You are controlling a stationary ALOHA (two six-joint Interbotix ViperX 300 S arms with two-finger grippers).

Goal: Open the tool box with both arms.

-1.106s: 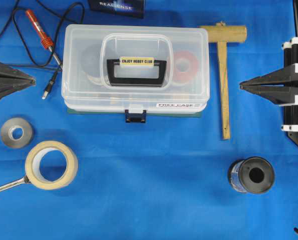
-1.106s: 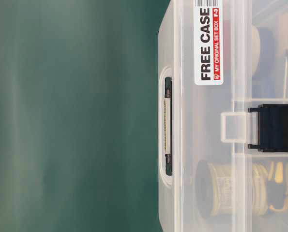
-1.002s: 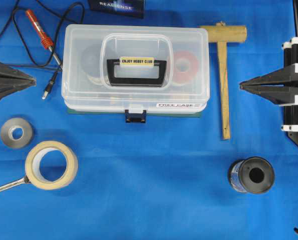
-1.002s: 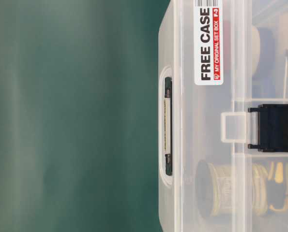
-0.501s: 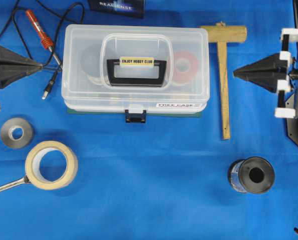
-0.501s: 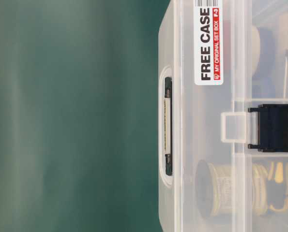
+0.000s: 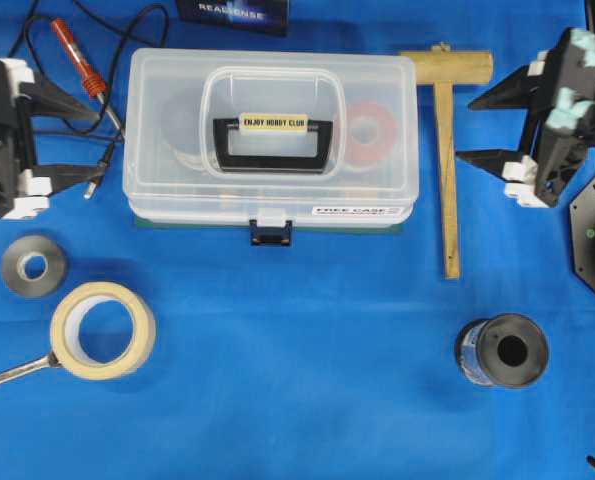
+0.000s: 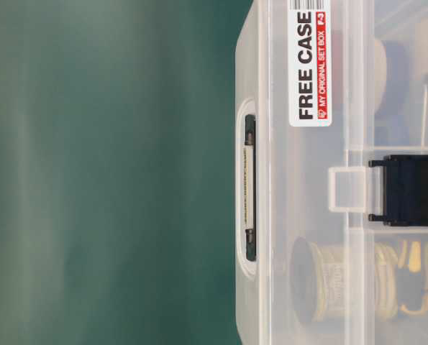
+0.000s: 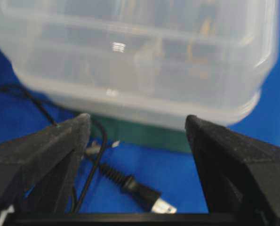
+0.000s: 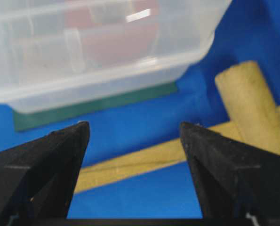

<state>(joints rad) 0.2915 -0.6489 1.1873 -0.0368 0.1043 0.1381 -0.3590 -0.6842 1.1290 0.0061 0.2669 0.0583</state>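
Two grippers flank the tool box [image 7: 270,140], one at each short end, and neither touches it. The box sits closed on the blue cloth [image 7: 297,340], its long axis running across the overhead view from side to side. Its black handle [image 7: 273,145] lies flat on the lid under the yellow label, and its dark blue latch [image 7: 272,233] faces the near edge of the cloth — the latch is unfastened, with the "FREE CASE" sticker [image 7: 355,210] just to its right.

Left of the box, the left gripper [image 7: 72,143] points toward it with both fingers spread wide and nothing between them; the soldering iron [image 7: 81,66] and its cable plug [image 7: 99,172] lie between the gripper and the box wall. Right of the box, the right gripper [image 7: 474,128] also aims at it, fingers spread wide and empty, hanging over the wooden mallet [image 7: 447,150] that lies just beside the box.

Toward the near edge from the box — well apart from it — lie a grey tape roll [image 7: 32,265], a cream tape roll [image 7: 102,329] and a dark spool [image 7: 504,351].
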